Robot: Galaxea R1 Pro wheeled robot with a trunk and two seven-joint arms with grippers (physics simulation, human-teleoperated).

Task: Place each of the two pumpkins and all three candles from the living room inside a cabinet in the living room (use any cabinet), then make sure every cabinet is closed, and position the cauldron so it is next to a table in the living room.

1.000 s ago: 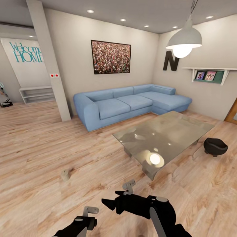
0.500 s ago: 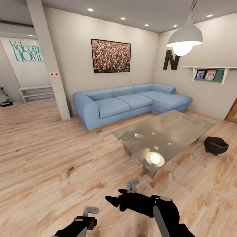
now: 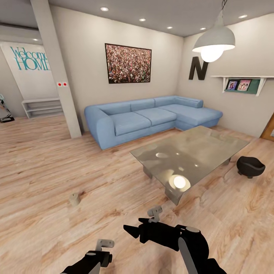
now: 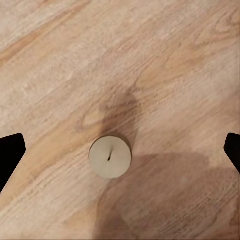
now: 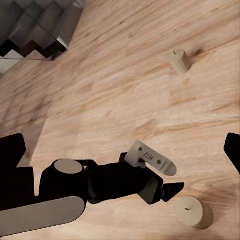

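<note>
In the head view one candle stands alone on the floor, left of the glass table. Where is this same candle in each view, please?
Head view: candle, lower left, beyond the grey bracket.
Right wrist view: same candle, the one far from that bracket.
Left wrist view: this is a second candle, under the left gripper.
Shared landmark: the grey bracket.

Both black arms reach forward low at the bottom of the head view, the right arm (image 3: 179, 238) crossing inward with its pointed tip aimed toward the robot's left. The left arm (image 3: 89, 262) sits lower, its wrist angled downward. The left gripper (image 4: 120, 150) points straight down, its dark fingers (image 4: 10, 155) spread wide apart.
</note>
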